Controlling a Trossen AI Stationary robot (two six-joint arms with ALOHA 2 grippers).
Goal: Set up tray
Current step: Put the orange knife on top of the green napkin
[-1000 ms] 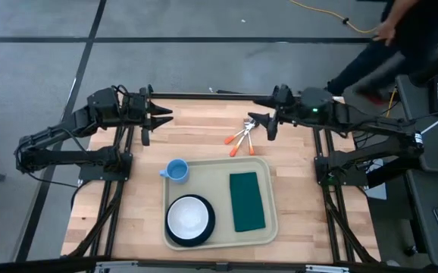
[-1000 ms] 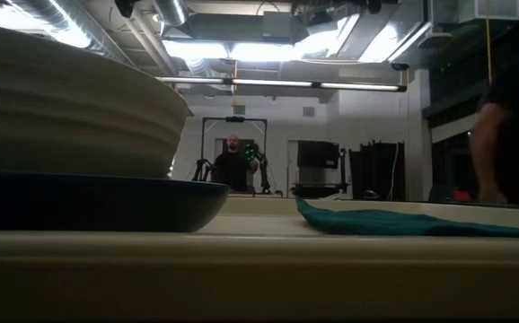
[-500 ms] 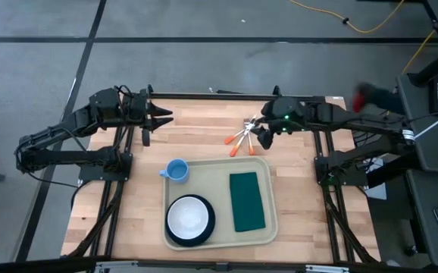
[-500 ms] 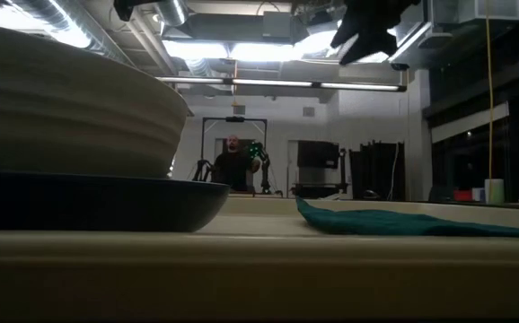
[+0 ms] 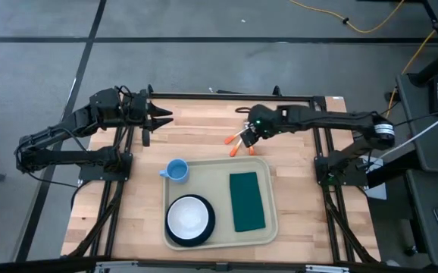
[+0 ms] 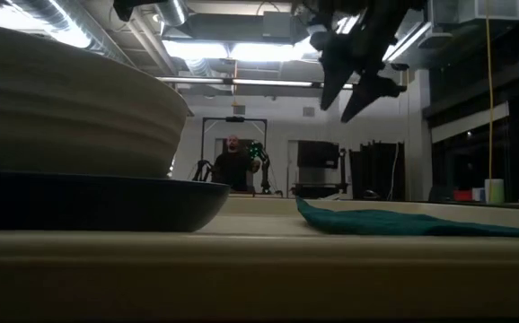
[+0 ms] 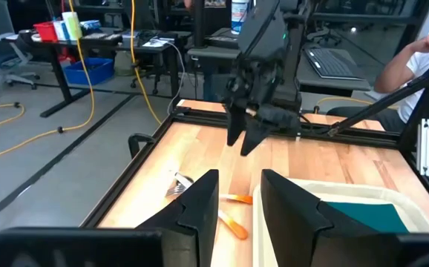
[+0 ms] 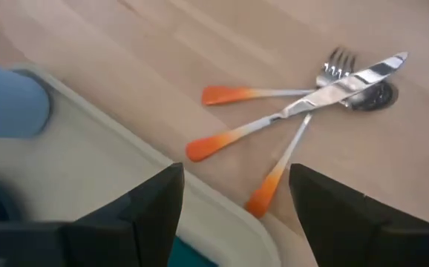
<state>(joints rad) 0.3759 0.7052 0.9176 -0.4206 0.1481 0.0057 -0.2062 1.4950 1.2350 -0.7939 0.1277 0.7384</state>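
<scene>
On the wooden table (image 5: 204, 125), one beige tray (image 5: 268, 216) lies at the near middle, carrying one dark blue plate (image 5: 208, 231) with one white bowl (image 5: 188, 216) on it and one dark green napkin (image 5: 247, 200). One blue cup (image 5: 176, 171) stands in the tray's far left corner. Three orange-handled utensils (image 8: 289, 119), a fork, a knife and a spoon, lie crossed beyond the tray. Right gripper (image 5: 246, 135) hangs above them, fingers spread and empty. Left gripper (image 5: 160, 117) waits at the far left edge, fingers slightly apart, holding nothing.

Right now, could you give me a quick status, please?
Right gripper open above cutlery. Left gripper idle, far edge. Tray holds plate, bowl, napkin, cup.
</scene>
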